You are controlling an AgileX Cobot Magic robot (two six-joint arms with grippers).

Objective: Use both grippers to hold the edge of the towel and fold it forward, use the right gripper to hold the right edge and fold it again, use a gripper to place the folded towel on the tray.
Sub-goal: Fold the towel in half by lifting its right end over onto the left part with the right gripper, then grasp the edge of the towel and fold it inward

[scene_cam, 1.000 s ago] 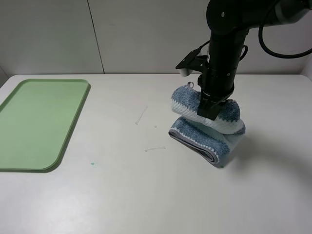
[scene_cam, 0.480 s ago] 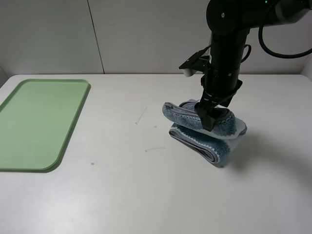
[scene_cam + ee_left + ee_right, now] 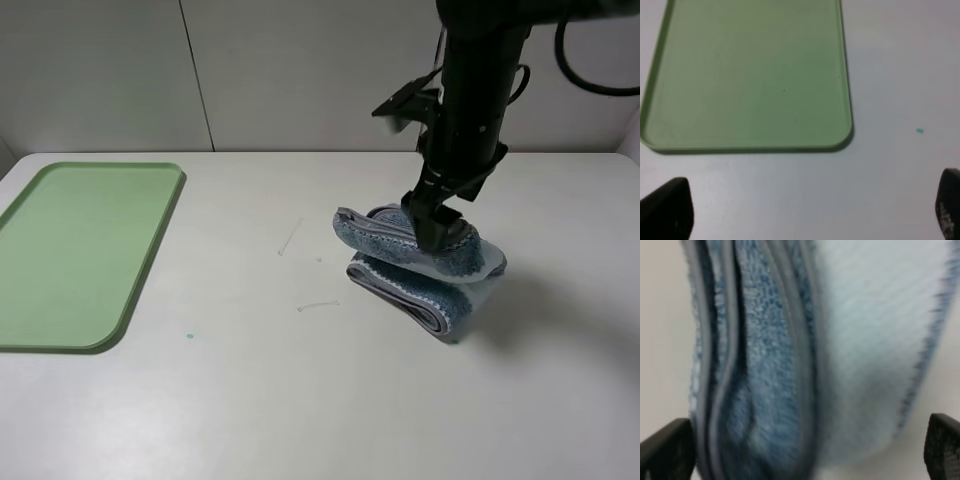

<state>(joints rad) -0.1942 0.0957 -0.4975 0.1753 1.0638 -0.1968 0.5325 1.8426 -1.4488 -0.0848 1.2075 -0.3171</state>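
Gaping wide & gripping nothing: R tool (image 3: 437, 232) over towel (image 3: 420, 275) on table (image 3: 250, 380), L tool (image 3: 807, 210) nr tray (image 3: 750, 75).

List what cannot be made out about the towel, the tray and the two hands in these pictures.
The towel: in the exterior high view the right hand covers part of its top; the right wrist view shows it blurred and cut off by the edges.
The tray: its left side is cut off in the exterior high view.
The left hand: only fingertips show, in the left wrist view.
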